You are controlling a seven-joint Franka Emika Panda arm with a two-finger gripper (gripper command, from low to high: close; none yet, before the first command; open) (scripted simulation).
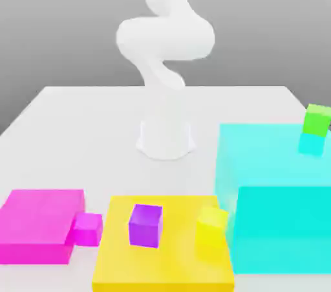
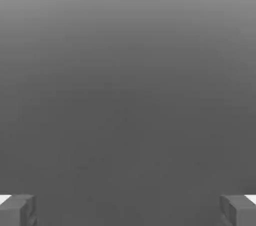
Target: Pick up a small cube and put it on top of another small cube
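Small cube (image 1: 86,227): magenta-pink, sits on the table (image 1: 84,122), touching the side of the magenta slab (image 1: 40,223) that faces the exterior view's right, just beside the yellow slab (image 1: 165,261).
Magenta slab: large, flat, low at the exterior view's left front.
Yellow slab: flat, front middle; you see two little cubes on it.
Purple cube (image 1: 145,224): on the yellow slab, toward its left part in the exterior view, apart from the small cube.
Yellow cube (image 1: 211,224): on the yellow slab, close to the cyan block (image 1: 278,200).
Cyan block: big, tall, at the exterior view's right.
Green cube (image 1: 317,120): on top of the cyan block, far corner.
Arm (image 1: 165,44): white, base mid-table, rising behind the slabs.
Pincer (image 2: 128,210): your hand view has both fingertips (image 2: 17,210) spread wide, released, nothing between them, grey background beyond.
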